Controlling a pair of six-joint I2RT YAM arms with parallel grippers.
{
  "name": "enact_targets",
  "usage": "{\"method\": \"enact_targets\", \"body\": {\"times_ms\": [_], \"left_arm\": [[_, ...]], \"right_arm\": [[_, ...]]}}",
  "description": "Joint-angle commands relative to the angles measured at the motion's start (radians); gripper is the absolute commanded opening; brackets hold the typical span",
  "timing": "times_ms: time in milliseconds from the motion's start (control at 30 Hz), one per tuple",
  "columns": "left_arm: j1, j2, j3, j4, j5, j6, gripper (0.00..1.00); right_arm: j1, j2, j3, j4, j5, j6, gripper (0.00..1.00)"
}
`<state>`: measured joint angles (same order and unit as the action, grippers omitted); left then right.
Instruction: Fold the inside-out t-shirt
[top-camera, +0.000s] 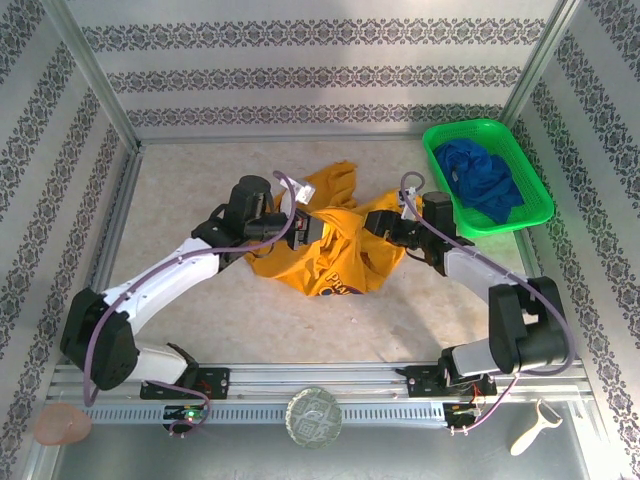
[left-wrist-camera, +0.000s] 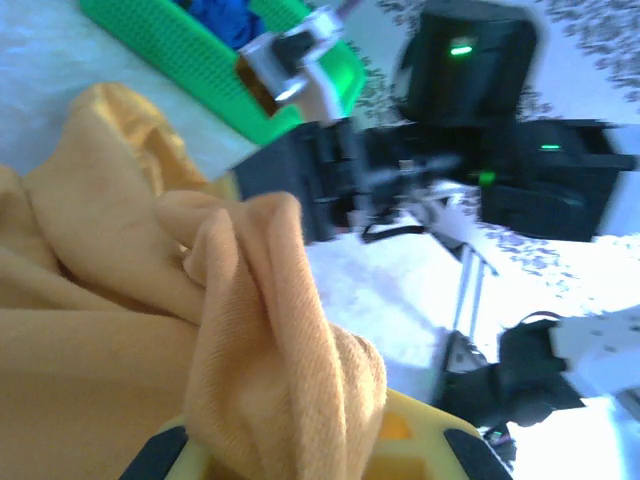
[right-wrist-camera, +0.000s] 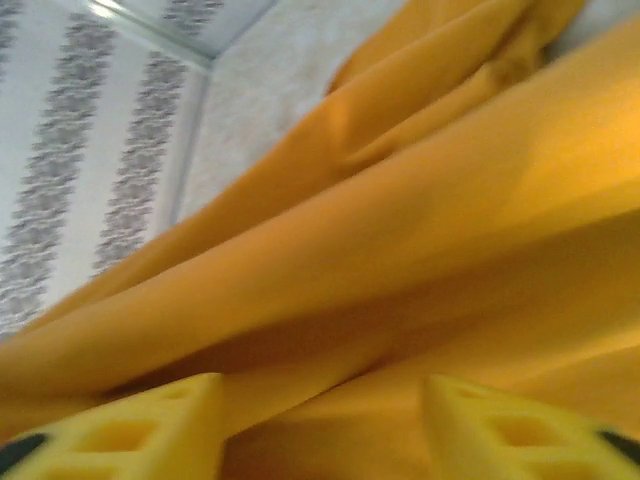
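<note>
The inside-out t-shirt (top-camera: 335, 262), mustard orange-yellow, lies crumpled in the middle of the table, with a dark print facing up near its front edge. My left gripper (top-camera: 306, 226) is at the shirt's upper left and is shut on a bunched fold of its cloth (left-wrist-camera: 270, 340), which rises out of the yellow jaws. My right gripper (top-camera: 380, 224) is at the shirt's upper right edge. Its yellow fingers (right-wrist-camera: 150, 425) stand apart, open, over smooth folds of the t-shirt (right-wrist-camera: 400, 230) that run across the gap.
A green basket (top-camera: 530, 170) at the back right holds a dark blue garment (top-camera: 482, 178); the basket (left-wrist-camera: 170, 45) and the black right arm (left-wrist-camera: 470, 120) stand beyond the left gripper. Patterned walls enclose the table. A peeler (top-camera: 527, 428) and a round disc (top-camera: 314, 416) lie at the near rail.
</note>
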<state>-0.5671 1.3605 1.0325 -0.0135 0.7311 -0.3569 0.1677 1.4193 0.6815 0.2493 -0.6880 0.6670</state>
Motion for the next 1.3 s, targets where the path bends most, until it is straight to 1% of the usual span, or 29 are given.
{"method": "enact_targets", "body": {"times_ms": [0,67,133,167,233,333,367,400,467,533,567,767,833,900,933,1033,1067,1100,1133,1167,1267], "left_arm": [[0.006,-0.026,-0.033,0.050,0.098,-0.100,0.00],[0.011,-0.033,-0.044,0.070,0.070,-0.147,0.00],[0.016,-0.030,-0.049,0.084,0.024,-0.201,0.00],[0.019,-0.025,-0.049,0.085,0.002,-0.225,0.00],[0.029,-0.011,-0.050,0.108,-0.016,-0.287,0.00],[0.037,0.009,-0.047,0.130,-0.042,-0.359,0.00],[0.038,0.014,-0.043,0.129,-0.049,-0.375,0.00],[0.038,0.017,-0.038,0.131,-0.052,-0.389,0.00],[0.039,0.021,-0.031,0.130,-0.054,-0.408,0.00],[0.037,0.020,-0.023,0.130,-0.051,-0.417,0.00],[0.039,0.021,-0.017,0.125,-0.050,-0.419,0.00],[0.039,0.008,-0.016,0.165,-0.037,-0.477,0.00],[0.039,0.004,-0.022,0.197,-0.028,-0.510,0.00],[0.039,0.004,-0.033,0.239,-0.016,-0.551,0.00],[0.039,0.005,-0.039,0.263,-0.011,-0.575,0.00],[0.059,0.009,-0.067,0.327,-0.003,-0.647,0.00],[0.074,0.010,-0.084,0.356,-0.001,-0.677,0.00],[0.091,0.014,-0.099,0.380,-0.001,-0.700,0.00],[0.117,0.019,-0.114,0.399,-0.001,-0.723,0.00],[0.145,0.026,-0.126,0.412,-0.004,-0.738,0.00],[0.217,0.073,-0.139,0.446,0.002,-0.762,0.00]], "right_arm": [[0.021,-0.070,0.046,-0.050,0.123,-0.001,0.68],[0.051,-0.175,0.040,-0.141,0.206,-0.010,0.73],[0.112,-0.305,0.035,-0.250,0.325,-0.017,0.74],[0.152,-0.351,0.036,-0.301,0.381,-0.023,0.76],[0.263,-0.462,0.032,-0.399,0.517,-0.038,0.80],[0.416,-0.568,0.003,-0.477,0.691,-0.022,0.86],[0.457,-0.591,-0.012,-0.484,0.739,-0.010,0.89],[0.507,-0.607,-0.028,-0.486,0.796,0.005,0.89],[0.572,-0.607,-0.043,-0.484,0.879,0.021,0.90],[0.630,-0.564,-0.038,-0.464,0.931,0.024,0.90],[0.642,-0.530,-0.030,-0.444,0.931,0.023,0.90],[0.661,-0.299,0.017,-0.324,0.912,0.031,0.87],[0.646,-0.231,0.036,-0.280,0.920,0.036,0.84],[0.614,-0.169,0.053,-0.230,0.888,0.040,0.80],[0.589,-0.142,0.060,-0.199,0.851,0.039,0.72],[0.508,-0.114,0.072,-0.145,0.717,0.001,0.30],[0.479,-0.124,0.066,-0.114,0.639,-0.023,0.20],[0.456,-0.136,0.063,-0.099,0.570,-0.041,0.13],[0.420,-0.152,0.061,-0.091,0.459,-0.066,0.00],[0.391,-0.173,0.051,-0.065,0.344,-0.088,0.00],[0.341,-0.257,0.017,-0.014,0.094,-0.118,0.00]]}}
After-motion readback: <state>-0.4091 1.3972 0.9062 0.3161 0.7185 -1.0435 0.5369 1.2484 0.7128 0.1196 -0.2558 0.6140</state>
